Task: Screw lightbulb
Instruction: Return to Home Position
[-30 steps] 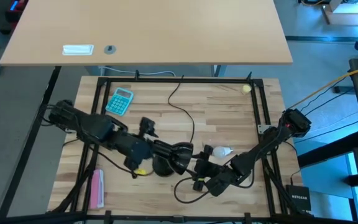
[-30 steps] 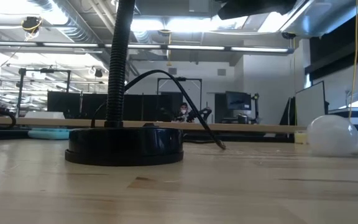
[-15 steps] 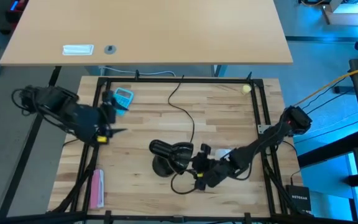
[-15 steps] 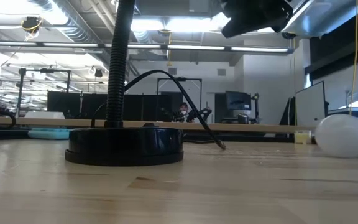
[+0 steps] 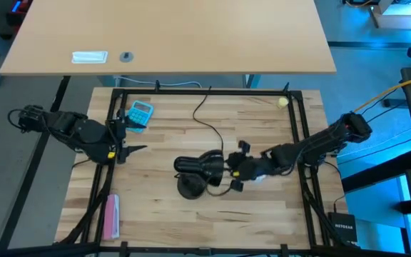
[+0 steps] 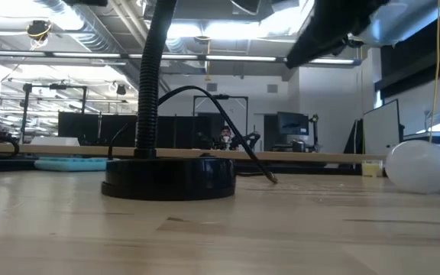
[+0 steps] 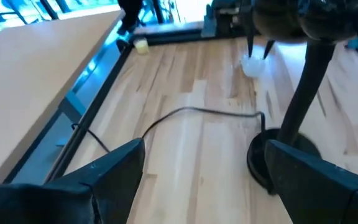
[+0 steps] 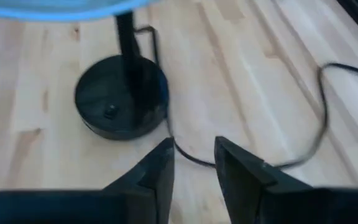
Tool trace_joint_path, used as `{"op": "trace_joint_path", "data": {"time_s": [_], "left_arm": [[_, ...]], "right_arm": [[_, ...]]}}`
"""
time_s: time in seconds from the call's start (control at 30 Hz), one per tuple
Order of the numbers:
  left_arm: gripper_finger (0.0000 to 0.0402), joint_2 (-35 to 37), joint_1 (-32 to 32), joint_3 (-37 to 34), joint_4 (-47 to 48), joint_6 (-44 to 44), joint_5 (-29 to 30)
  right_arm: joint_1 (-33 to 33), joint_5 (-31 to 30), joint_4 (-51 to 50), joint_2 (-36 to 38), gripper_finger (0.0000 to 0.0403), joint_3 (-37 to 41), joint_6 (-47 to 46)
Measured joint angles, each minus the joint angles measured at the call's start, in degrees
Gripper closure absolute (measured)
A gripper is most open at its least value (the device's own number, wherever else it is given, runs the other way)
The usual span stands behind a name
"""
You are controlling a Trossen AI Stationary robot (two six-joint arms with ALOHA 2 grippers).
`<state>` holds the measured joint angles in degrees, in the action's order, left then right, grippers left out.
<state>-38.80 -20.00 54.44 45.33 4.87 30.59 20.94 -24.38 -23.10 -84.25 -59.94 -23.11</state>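
The right fingers (image 5: 232,168) are seen spread apart and empty, just beside the head of the black lamp (image 5: 197,166), whose round base is set near them on the wooden counter (image 5: 262,125). A pale sliver of the lightbulb (image 5: 258,177) is glimpsed just behind these fingers, under the arm. The left fingers (image 5: 125,134) are parted at the counter's left edge, well apart from the lamp; a teal calculator (image 5: 139,115) lies just beside them, a pink block (image 5: 110,216) farther off
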Motion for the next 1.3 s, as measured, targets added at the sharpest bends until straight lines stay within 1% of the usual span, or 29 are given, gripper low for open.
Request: {"op": "trace_joint_path", "data": {"time_s": [0.1,0.17,0.3,0.47,0.63,0.7,0.77,0.83,0.93,1.0,1.13,1.17,1.23,1.3], "left_arm": [[0.0096,4.15,1.47,-4.10,-3.38,1.02,-1.19],[0.0109,6.44,2.25,-6.31,-3.60,2.31,-2.01],[0.0133,8.95,2.59,-9.11,-5.25,3.98,-3.50],[0.0156,9.71,2.59,-11.65,-6.34,3.94,-3.45],[0.0193,13.12,2.59,-16.33,-11.87,1.88,-3.41],[0.0210,15.49,2.63,-17.95,-13.71,0.96,-3.41],[0.0225,18.44,2.63,-19.76,-15.72,0.67,-3.42],[0.0239,21.97,2.66,-22.00,-17.86,0.17,-3.91],[0.0256,26.72,2.66,-25.36,-19.26,-0.41,-4.35],[0.0264,29.40,2.66,-27.32,-19.22,-0.33,-4.32],[0.0272,32.53,2.66,-29.64,-18.72,-0.70,-4.27],[0.0273,32.86,2.63,-29.77,-18.97,0.48,-4.34],[0.0272,32.98,2.63,-30.39,-20.43,4.91,-4.54],[0.0270,32.84,2.69,-32.45,-25.13,5.13,-4.57]], "right_arm": [[-1.95,0.04,3.16,4.25,0.0305,5.07,1.33],[-3.15,0.77,8.03,7.13,0.0318,9.10,2.31],[-4.96,5.94,18.53,10.35,0.0342,14.44,4.21],[-4.84,8.06,19.44,10.81,0.0367,16.39,5.29],[-4.88,9.00,20.43,12.39,0.0396,18.50,6.80],[-4.88,8.93,22.99,14.34,0.0398,20.33,7.31],[-4.98,8.90,27.75,17.13,0.0394,23.51,8.06],[-5.74,9.46,34.06,19.88,0.0391,27.59,8.41],[-7.79,11.98,42.31,23.98,0.0390,34.21,8.31],[-8.71,12.06,47.24,26.15,0.0389,38.08,8.31],[-9.02,8.89,47.87,29.30,0.0389,42.35,7.52],[-8.95,8.67,47.47,29.63,0.0389,42.56,5.55],[-8.95,9.19,47.56,29.97,0.0389,42.67,4.06],[-8.97,10.96,48.32,29.95,0.0389,42.67,5.86]]}}
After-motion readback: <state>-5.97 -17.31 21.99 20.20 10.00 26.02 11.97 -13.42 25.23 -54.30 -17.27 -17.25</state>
